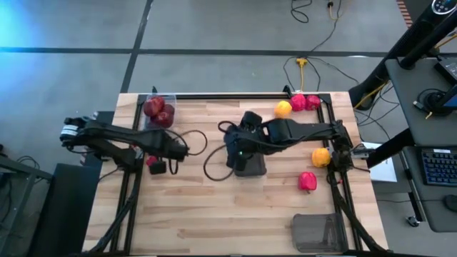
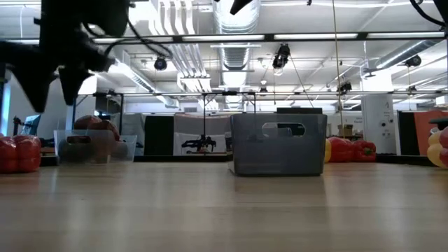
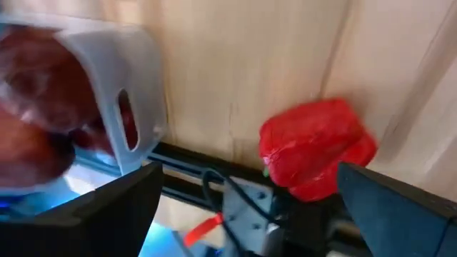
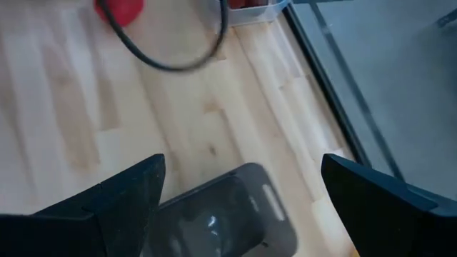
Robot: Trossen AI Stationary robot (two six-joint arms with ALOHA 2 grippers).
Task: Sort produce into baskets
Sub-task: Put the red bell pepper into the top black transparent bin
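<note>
Pale wooden-plank table (image 1: 214, 214) stood on grey concrete floor (image 1: 214, 28); open-plan room lay beyond. Left gripper (image 3: 246, 214), fingers spread, held nothing beside a glossy red bell pepper (image 3: 314, 146) at 9 o'clock. Right gripper (image 4: 239, 200), likewise released, hovered over the partly hidden dark grey plastic bin (image 4: 221, 214) at centre.

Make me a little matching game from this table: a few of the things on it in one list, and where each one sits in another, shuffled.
Things:
1. clear plastic bin
2. centre plastic bin
3. second plastic bin
4. yellow pepper

Places:
A. under the right gripper
B. near table corner on the right arm's side
C. far edge, apples inside
D. by the right arm's base

Pairs: 1-C, 2-A, 3-B, 4-D
</note>
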